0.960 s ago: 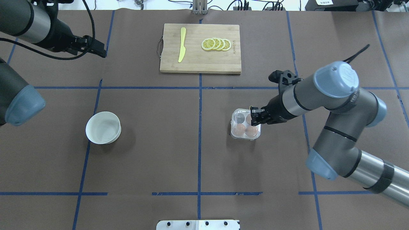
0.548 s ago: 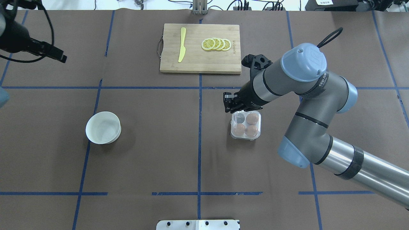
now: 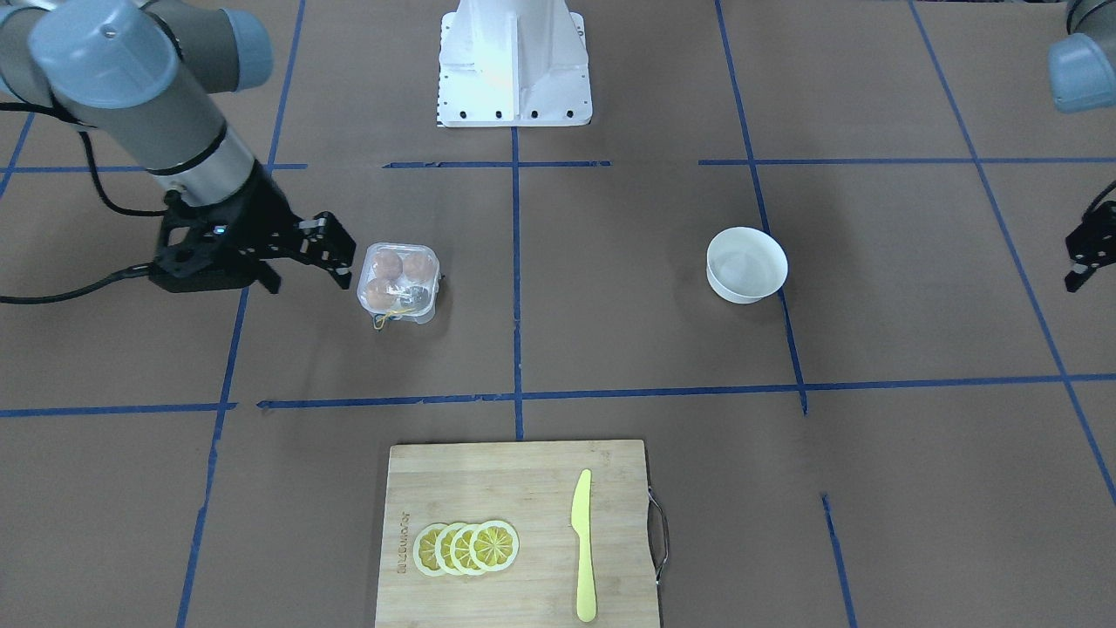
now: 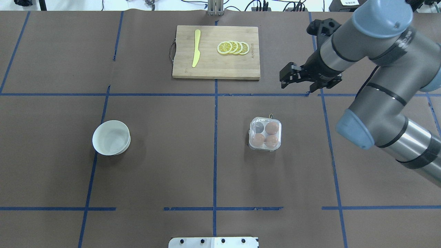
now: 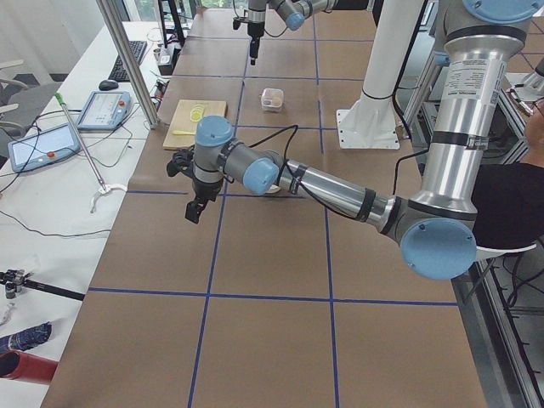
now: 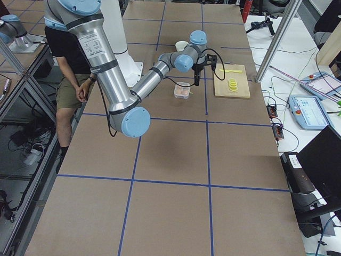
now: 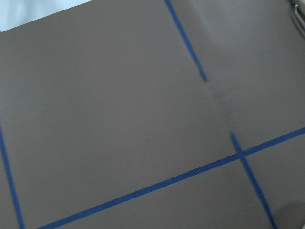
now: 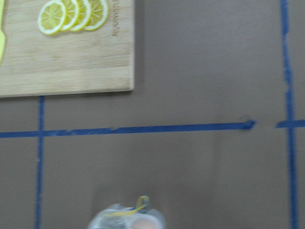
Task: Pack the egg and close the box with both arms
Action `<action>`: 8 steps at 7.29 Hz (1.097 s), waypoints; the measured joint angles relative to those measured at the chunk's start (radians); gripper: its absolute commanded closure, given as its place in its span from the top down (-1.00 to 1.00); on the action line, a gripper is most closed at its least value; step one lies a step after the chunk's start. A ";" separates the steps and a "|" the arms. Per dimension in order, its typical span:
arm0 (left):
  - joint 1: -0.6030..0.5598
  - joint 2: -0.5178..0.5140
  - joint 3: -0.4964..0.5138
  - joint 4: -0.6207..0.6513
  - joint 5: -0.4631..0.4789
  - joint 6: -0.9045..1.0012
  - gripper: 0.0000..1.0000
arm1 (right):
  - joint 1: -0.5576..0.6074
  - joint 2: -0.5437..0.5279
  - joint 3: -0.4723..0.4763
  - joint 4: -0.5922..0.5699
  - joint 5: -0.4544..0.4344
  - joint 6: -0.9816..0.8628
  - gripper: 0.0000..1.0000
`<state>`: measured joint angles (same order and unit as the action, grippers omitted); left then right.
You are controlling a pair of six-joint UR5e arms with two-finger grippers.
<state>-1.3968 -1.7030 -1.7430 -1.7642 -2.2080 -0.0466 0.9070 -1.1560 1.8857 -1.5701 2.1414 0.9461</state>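
**Q:** Now, where does the small clear plastic four-cell egg carton [image 4: 265, 134] stand?

**A:** On the brown paper-covered table [image 4: 155, 172], just right of the centre blue tape line [image 4: 215, 113] in the overhead view. Three smooth orange-brown eggs [image 4: 272, 128] fill three of its cells. The fourth cell, far-left in that view, shows dark. A yellow-blue string [image 3: 390, 316] lies at the carton's edge away from the robot.

**Q:** And the two black two-finger grippers?

**A:** The right gripper [image 3: 342, 255] hangs above the table, apart from the carton and touching nothing. Its fingers look parted, with nothing between them. The left gripper [image 3: 1083, 260] shows at the margin of the front-facing view, well apart from the carton. Whether its fingers are parted or together cannot be told.

**Q:** What else is shown?

**A:** A round white bowl [image 4: 111, 137] sits on the robot's left half of the table. A rectangular bamboo cutting board [image 4: 216, 69] at the far side carries four overlapping yellow lemon slices [image 4: 233, 47] and a yellow plastic knife [image 4: 196, 48].
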 measured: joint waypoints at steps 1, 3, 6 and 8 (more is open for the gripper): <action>-0.042 0.011 0.027 0.008 -0.010 0.061 1.00 | 0.083 -0.077 0.021 -0.058 0.019 -0.190 1.00; -0.105 0.073 0.037 0.017 -0.069 0.103 1.00 | 0.284 -0.244 0.002 -0.081 0.120 -0.504 1.00; -0.151 0.147 0.048 0.001 -0.083 0.102 1.00 | 0.532 -0.382 -0.154 -0.080 0.281 -0.735 1.00; -0.153 0.171 0.056 -0.005 -0.027 0.110 1.00 | 0.579 -0.394 -0.194 -0.068 0.276 -0.754 1.00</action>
<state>-1.5500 -1.5322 -1.6873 -1.7694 -2.2348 0.0631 1.4864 -1.5496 1.6913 -1.6381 2.4174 0.1918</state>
